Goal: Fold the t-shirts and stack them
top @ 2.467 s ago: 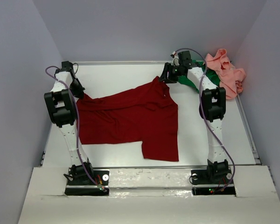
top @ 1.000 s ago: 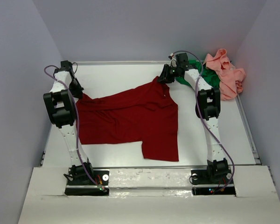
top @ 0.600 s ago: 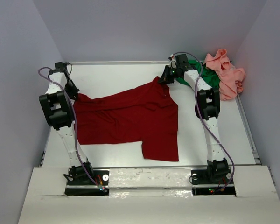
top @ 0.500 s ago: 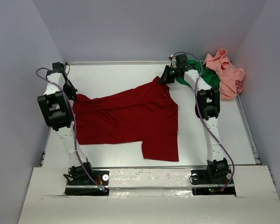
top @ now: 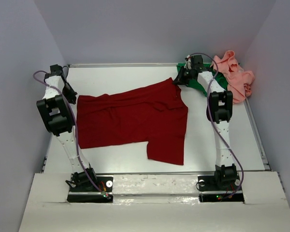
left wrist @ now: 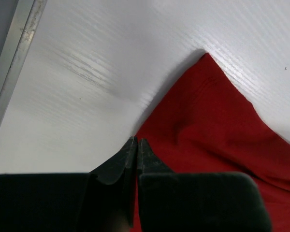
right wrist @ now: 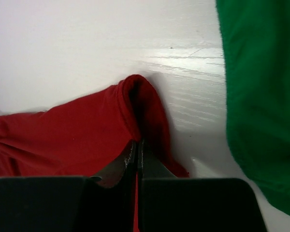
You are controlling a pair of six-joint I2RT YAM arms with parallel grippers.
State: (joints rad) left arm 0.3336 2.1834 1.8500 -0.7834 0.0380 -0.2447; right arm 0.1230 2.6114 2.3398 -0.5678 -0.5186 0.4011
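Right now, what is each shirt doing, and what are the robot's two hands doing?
Red shirt: spread open on the table, not folded, pinched at two far corners.
Green shirt: crumpled at the far right, not held.
Pink shirt: bunched up in the far right corner, not held.
Left gripper: jaws shut on the red shirt's edge.
Right gripper: jaws shut on the red shirt's edge.

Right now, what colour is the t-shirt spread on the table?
Dark red t-shirt, clearest in the top external view.
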